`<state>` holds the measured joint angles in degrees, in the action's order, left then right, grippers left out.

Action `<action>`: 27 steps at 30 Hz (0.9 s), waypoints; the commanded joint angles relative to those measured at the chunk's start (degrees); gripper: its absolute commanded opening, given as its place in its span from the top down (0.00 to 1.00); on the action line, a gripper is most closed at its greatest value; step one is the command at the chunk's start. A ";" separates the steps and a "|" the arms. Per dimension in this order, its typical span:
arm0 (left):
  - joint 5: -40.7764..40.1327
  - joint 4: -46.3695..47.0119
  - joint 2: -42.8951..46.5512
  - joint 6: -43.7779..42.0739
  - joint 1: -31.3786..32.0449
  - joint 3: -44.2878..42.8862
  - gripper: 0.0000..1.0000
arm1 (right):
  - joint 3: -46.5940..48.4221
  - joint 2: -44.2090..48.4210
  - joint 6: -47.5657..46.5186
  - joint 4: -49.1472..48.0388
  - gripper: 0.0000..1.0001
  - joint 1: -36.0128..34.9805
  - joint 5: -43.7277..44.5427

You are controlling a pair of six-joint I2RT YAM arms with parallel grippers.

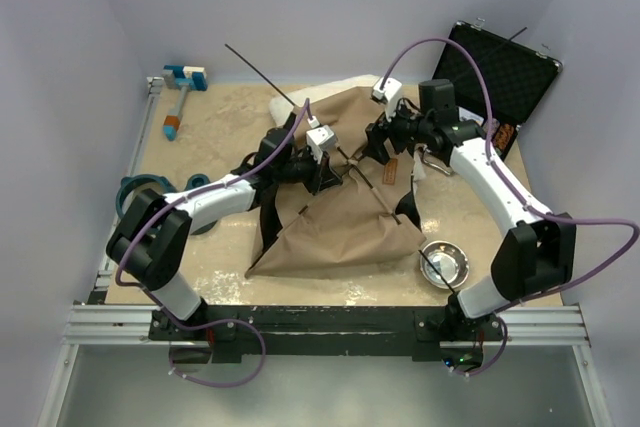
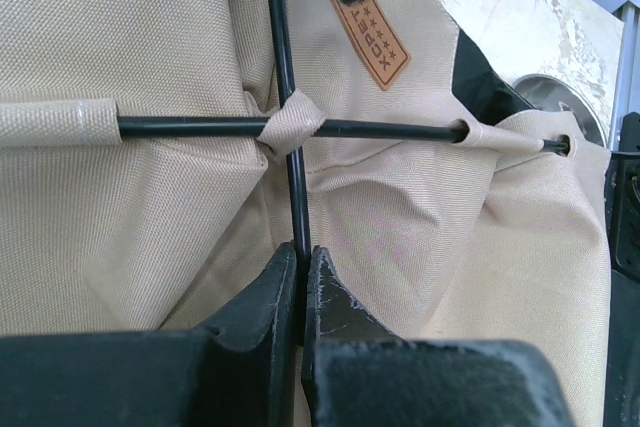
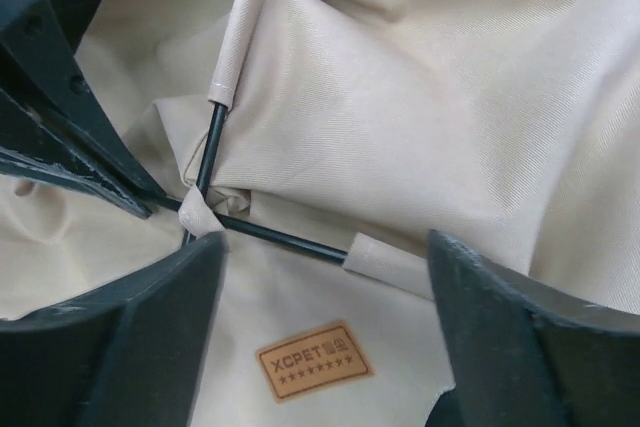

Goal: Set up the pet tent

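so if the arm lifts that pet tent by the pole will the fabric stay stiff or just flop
Probably flops: the pet tent lies creased and slumped on the table. The thin poles look springy, so they would likely bend. The left gripper pinches one pole only, so the cloth may slide along its sleeves.

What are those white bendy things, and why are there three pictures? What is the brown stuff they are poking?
The white bendy things are two robot arms, each with a two-finger claw. One picture looks down from above. The other two come from little cameras on each wrist, so you see the claws very close.

The brown stuff is a pet tent, a cloth house for a cat or dog, still floppy on the table. Thin black poles cross over it and make it stand up.

The left gripper is pinched shut on one pole, just below the cloth loop where the poles cross. The right gripper is wide open above the same crossing, holding nothing.

Also there: a shiny metal bowl, an open black case and a blue-and-white tool.
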<state>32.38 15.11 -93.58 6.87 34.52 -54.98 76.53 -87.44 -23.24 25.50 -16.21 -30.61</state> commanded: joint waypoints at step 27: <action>6.03 -2.19 9.64 -1.60 0.28 -0.04 1.00 | 2.65 5.88 33.26 -9.33 0.02 19.89 7.31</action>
<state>34.92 11.05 -88.58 6.83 34.54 -55.13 76.60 -80.68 3.90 19.46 -0.58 -29.41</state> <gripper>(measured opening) 0.059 0.983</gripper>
